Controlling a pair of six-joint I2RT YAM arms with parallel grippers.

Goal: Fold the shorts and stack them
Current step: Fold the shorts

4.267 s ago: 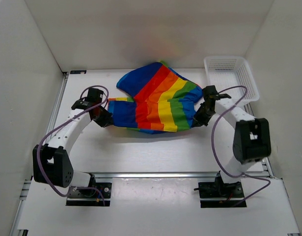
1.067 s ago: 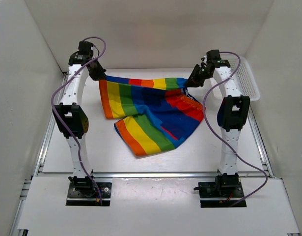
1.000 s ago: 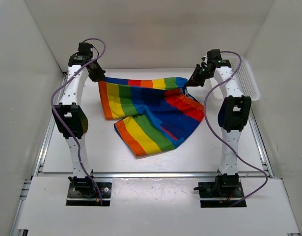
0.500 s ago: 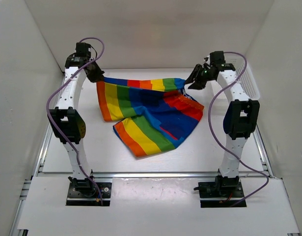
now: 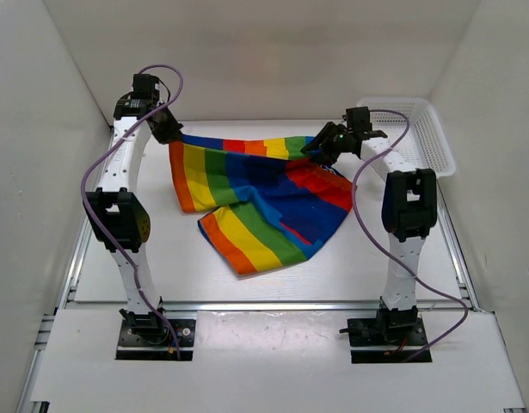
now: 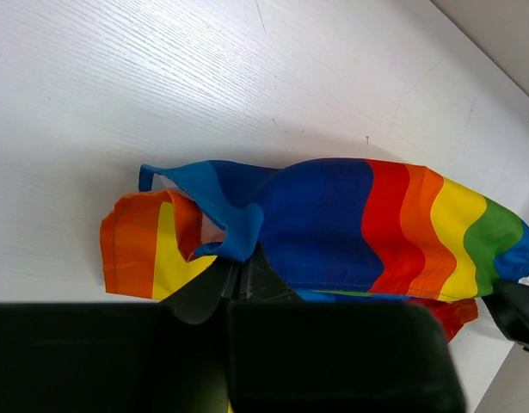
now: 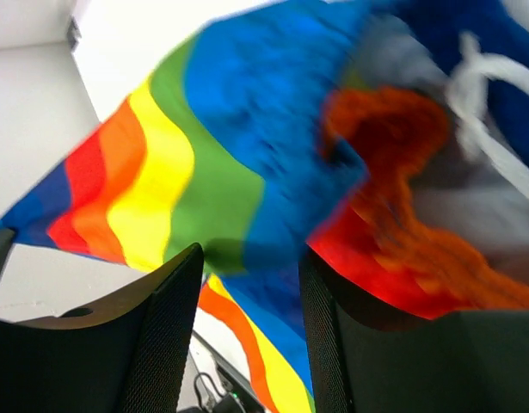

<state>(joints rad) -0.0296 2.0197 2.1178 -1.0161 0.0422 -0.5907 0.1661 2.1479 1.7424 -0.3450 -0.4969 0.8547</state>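
The rainbow-striped shorts [image 5: 264, 198] hang by one top corner from my raised left gripper [image 5: 169, 131], and their lower part lies spread on the table. In the left wrist view that gripper [image 6: 238, 265] is shut on a blue fold of the shorts [image 6: 333, 224]. My right gripper [image 5: 322, 144] is at the shorts' other top corner, jaws open. In the blurred right wrist view its fingers [image 7: 165, 335] stand apart, with the shorts [image 7: 221, 146] and their orange-red waistband [image 7: 393, 224] just beyond them.
A white mesh basket [image 5: 416, 129] stands at the back right, behind the right arm. White walls close in the table on three sides. Both arm bases sit at the near edge.
My right gripper has opened and let go of the shorts' corner, then swung left toward the cloth. The left gripper keeps its hold and has moved up and toward the back of the table.
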